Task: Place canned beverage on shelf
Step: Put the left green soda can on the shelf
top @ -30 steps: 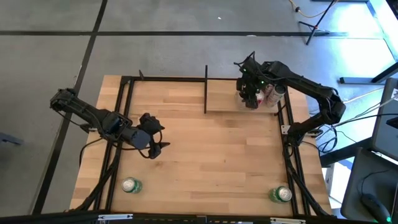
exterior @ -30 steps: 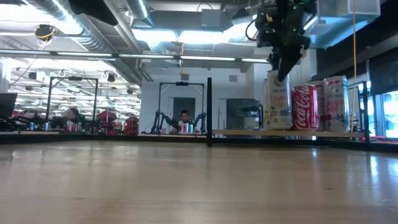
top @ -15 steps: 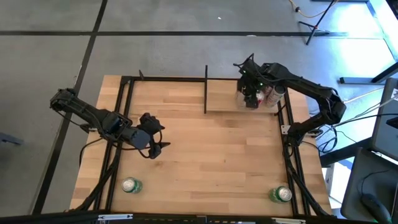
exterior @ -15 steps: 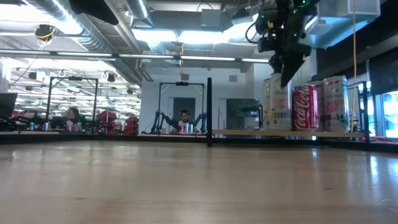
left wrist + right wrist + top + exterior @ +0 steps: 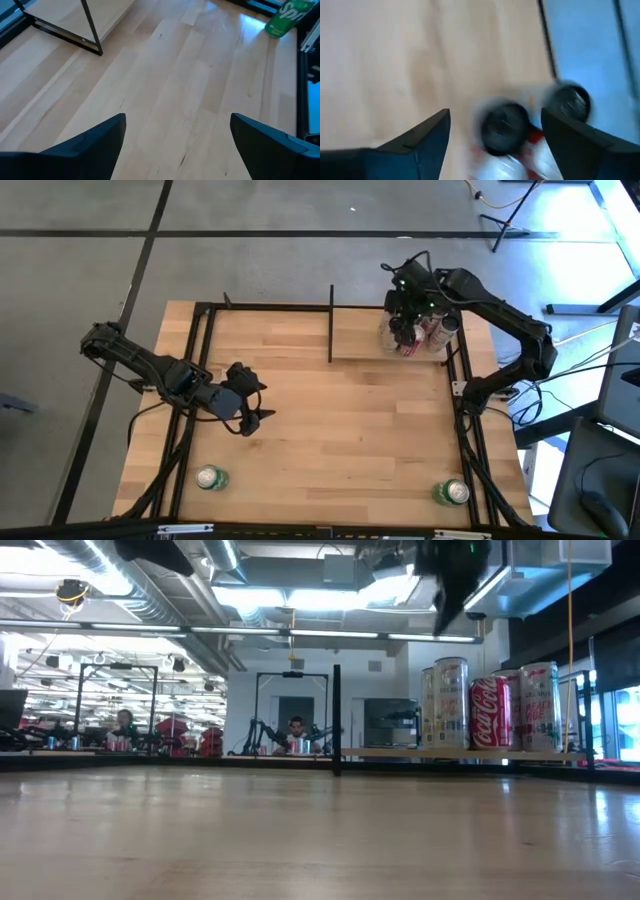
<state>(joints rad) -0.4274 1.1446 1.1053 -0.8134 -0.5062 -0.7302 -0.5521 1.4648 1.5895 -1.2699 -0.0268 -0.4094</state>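
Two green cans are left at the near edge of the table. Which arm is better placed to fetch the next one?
Left, probably. The left hand hovers open over the table, nearer to the left green can. The right hand sits open above the cans on the shelf, far from the right green can.

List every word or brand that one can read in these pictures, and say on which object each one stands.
"Coca-Cola": on the red can, the middle of five on the shelf.
"Sp...": white letters, cut off, on the green can seen from the left wrist; the rest is out of view.
The other shelf cans: print too small to read.
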